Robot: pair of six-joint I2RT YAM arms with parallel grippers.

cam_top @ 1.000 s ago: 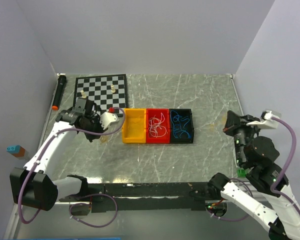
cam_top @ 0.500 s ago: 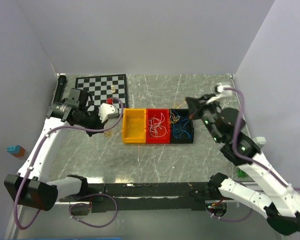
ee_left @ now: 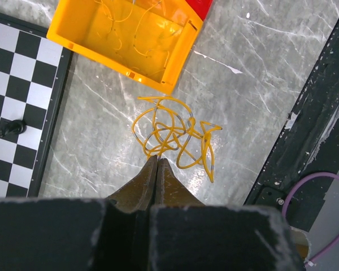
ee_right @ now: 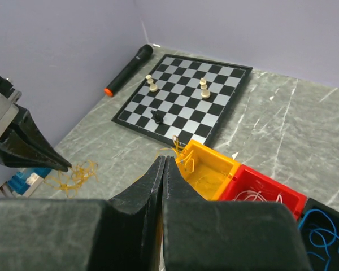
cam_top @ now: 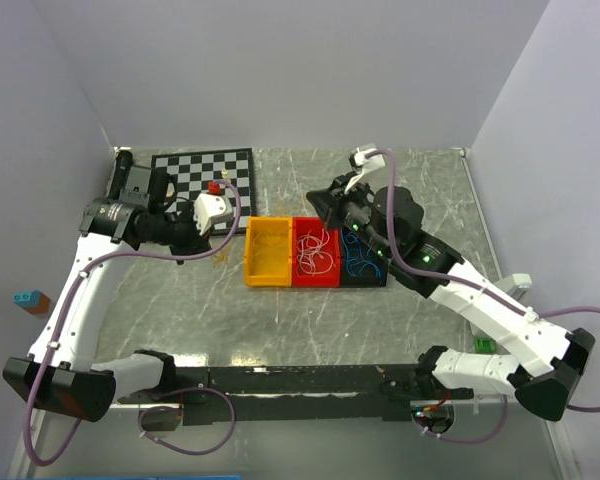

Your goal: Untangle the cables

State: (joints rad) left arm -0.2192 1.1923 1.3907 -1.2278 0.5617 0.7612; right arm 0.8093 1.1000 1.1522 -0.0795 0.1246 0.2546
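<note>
A tangle of yellow cable (ee_left: pixel 172 141) hangs from my left gripper above the marble left of the yellow bin (cam_top: pixel 265 255); it also shows in the right wrist view (ee_right: pixel 76 175). My left gripper (ee_left: pixel 157 160) is shut, its tips at the near edge of that tangle and above the table. My right gripper (ee_right: pixel 164 158) is shut on a strand of yellow cable (ee_right: pixel 181 152) that curls out over the yellow bin's (ee_right: pixel 212 172) far corner. White cables (cam_top: pixel 315 250) lie in the red bin. Blue cables (cam_top: pixel 365 258) lie in the black bin.
A chessboard (cam_top: pixel 202 175) with a few pieces lies behind the bins. A black microphone with an orange tip (cam_top: pixel 117 185) lies at its left by the wall. A blue and orange block (cam_top: pixel 28 298) sits at the far left. A black rail (cam_top: pixel 300 378) runs along the near edge.
My right arm has swung from the far right across the black bin to above the red and yellow bins, carrying a yellow strand. My left gripper has risen and drawn back toward the chessboard.
</note>
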